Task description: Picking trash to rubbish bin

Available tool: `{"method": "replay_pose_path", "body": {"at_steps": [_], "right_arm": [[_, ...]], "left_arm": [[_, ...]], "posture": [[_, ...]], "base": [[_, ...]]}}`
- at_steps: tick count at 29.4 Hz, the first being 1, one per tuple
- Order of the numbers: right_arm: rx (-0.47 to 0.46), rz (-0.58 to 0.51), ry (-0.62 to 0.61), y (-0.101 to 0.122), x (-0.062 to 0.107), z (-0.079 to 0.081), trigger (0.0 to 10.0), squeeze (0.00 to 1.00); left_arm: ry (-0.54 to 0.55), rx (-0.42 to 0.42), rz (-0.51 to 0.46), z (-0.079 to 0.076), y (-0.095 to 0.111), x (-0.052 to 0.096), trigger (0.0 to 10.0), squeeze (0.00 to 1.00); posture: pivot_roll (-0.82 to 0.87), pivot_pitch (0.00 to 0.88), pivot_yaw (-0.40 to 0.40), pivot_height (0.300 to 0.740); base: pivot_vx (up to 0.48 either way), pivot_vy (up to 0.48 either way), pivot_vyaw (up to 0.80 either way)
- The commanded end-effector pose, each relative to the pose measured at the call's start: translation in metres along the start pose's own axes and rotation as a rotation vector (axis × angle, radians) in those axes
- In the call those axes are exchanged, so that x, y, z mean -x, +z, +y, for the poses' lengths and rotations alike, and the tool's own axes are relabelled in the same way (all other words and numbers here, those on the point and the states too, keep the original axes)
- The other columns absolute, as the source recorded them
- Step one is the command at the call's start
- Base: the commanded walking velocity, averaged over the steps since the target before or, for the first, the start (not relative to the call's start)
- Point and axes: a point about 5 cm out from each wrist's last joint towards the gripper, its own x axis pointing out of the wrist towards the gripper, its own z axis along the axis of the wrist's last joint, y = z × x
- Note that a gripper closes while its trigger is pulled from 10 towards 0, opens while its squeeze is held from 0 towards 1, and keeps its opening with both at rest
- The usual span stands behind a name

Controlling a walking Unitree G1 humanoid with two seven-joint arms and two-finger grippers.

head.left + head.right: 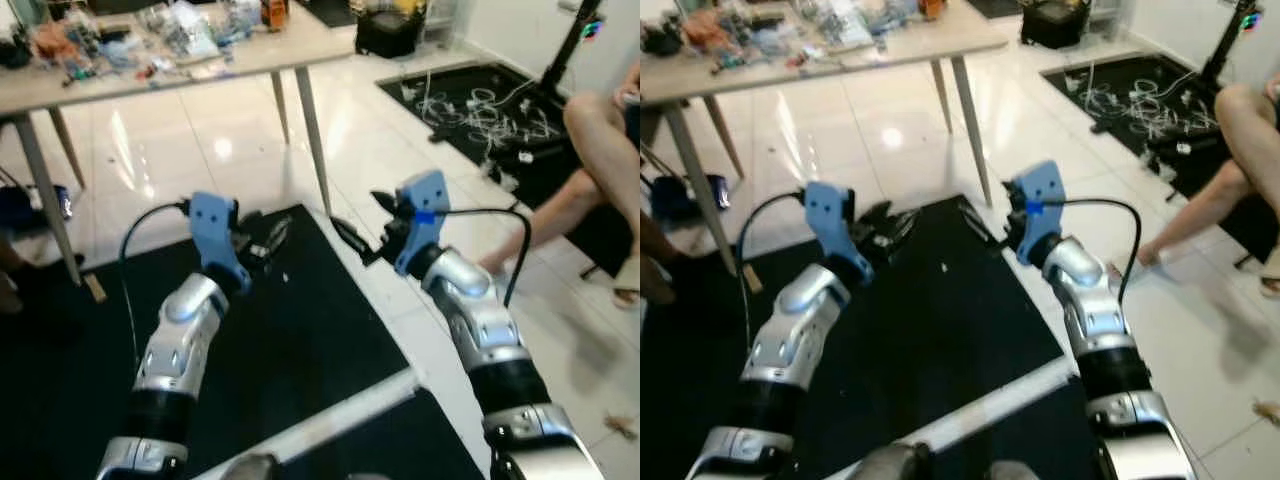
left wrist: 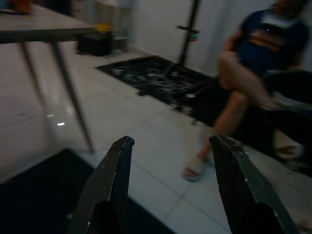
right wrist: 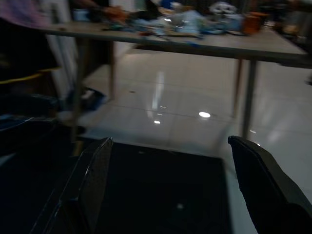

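Trash worth the name is hard to pick out here: from the left eye view the likeliest piece is a small pale scrap (image 1: 286,277) on the black mat (image 1: 300,340), lying at about five o'clock from the left gripper (image 1: 262,240), and no rubbish bin can be made out, so I judge the robot to be searching rather than carrying. Both arms are raised forward at chest level, probably a ready pose for walking and looking; the left gripper hangs over the mat, and the right gripper (image 1: 362,222) is at two o'clock from it, above the mat's edge beside a table leg (image 1: 312,135). The right eye view gives the same layout, with a cluttered table (image 1: 970,38) at twelve o'clock and a seated person's leg (image 1: 1230,170) at three o'clock. In the left wrist view the two black fingers (image 2: 109,187) stand well apart with nothing between them, looking out across white floor tiles (image 2: 151,141) toward the person. The right wrist view shows its fingers (image 3: 92,183) likewise spread and empty, aimed over the mat toward the table, so neither gripper grasps anything.
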Motion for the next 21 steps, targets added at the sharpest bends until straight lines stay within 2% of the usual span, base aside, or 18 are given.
{"method": "replay_pose_path", "body": {"at_steps": [1,21], "right_arm": [[-0.015,0.008,-0.015,-0.0017,0.0016,-0.0022,10.0,0.0],[-0.022,0.016,-0.023,-0.0019,0.0013,-0.003,10.0,0.0]], "left_arm": [[-0.015,-0.006,-0.003,-0.0013,0.0003,0.0001,10.0,0.0],[-0.027,-0.007,-0.008,-0.0023,0.0006,0.0002,10.0,0.0]], "posture": [[-0.05,0.0,-0.045,0.74],[-0.05,0.0,-0.045,0.74]], "base": [[0.266,0.0,0.0],[0.296,0.0,0.0]]}}
